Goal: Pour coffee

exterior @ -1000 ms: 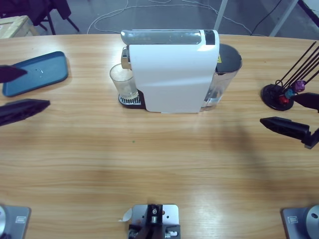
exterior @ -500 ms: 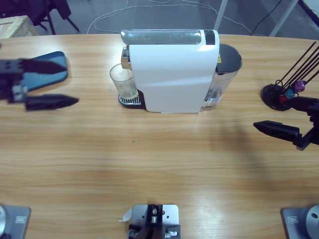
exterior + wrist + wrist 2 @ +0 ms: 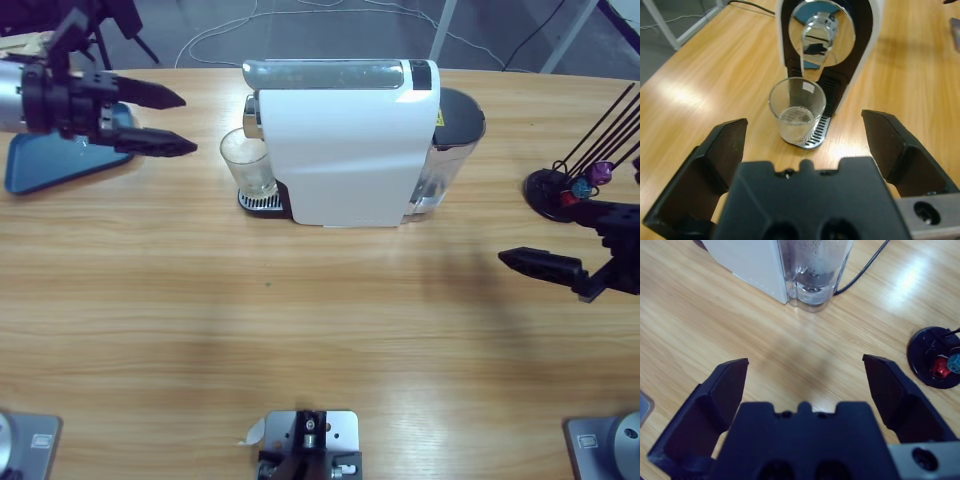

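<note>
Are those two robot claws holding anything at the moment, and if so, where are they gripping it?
Nothing is held. The left gripper hangs open, short of the glass; the right gripper is open over bare table.

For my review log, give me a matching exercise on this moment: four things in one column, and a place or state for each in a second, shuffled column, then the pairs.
Things:
1. glass cup
2. blue tray
3. capsule holder
4. left gripper

Places or states:
A. at the table's far right, with coloured capsules on its base
B. open, lined up with the cup, apart from it
C. on the drip grate under the coffee machine's spout
D. flat on the table's left end, partly under an arm

Pairs: 1-C, 2-D, 3-A, 4-B
</note>
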### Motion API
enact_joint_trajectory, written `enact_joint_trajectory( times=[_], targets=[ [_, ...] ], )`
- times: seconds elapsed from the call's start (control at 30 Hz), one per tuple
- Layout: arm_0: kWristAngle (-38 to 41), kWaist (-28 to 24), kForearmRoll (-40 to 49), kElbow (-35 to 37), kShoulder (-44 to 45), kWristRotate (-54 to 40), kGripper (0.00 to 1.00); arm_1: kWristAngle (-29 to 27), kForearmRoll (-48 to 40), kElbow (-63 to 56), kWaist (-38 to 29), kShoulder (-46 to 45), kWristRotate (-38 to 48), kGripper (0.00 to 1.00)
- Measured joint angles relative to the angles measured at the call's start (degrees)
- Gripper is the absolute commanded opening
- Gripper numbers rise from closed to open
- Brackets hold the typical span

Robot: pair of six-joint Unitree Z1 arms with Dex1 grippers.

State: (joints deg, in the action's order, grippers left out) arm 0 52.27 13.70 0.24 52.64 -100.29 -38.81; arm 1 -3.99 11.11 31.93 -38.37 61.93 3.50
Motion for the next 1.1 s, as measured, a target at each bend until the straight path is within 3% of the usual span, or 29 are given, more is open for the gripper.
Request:
enact_joint_trajectory(
  times=[0.2,0.57,0.87,1.1],
  targets=[
    [1.11,1.39,-0.07,0.36,-2.62,-5.35,1.0,0.0,0.09,0.16,0.0,1.45,0.0,1.0],
    [0.63,3.7,-0.26,5.76,-8.13,-6.07,1.0,0.0,0.54,0.23,0.0,1.45,0.0,1.0],
    [-7.47,7.77,-0.26,6.38,-8.6,-6.08,1.0,0.0,0.54,0.23,0.0,1.46,0.0,1.0],
    [-8.28,7.92,-0.26,6.41,-8.6,-6.08,1.0,0.0,0.54,0.23,0.0,1.46,0.0,1.0]
  ],
)
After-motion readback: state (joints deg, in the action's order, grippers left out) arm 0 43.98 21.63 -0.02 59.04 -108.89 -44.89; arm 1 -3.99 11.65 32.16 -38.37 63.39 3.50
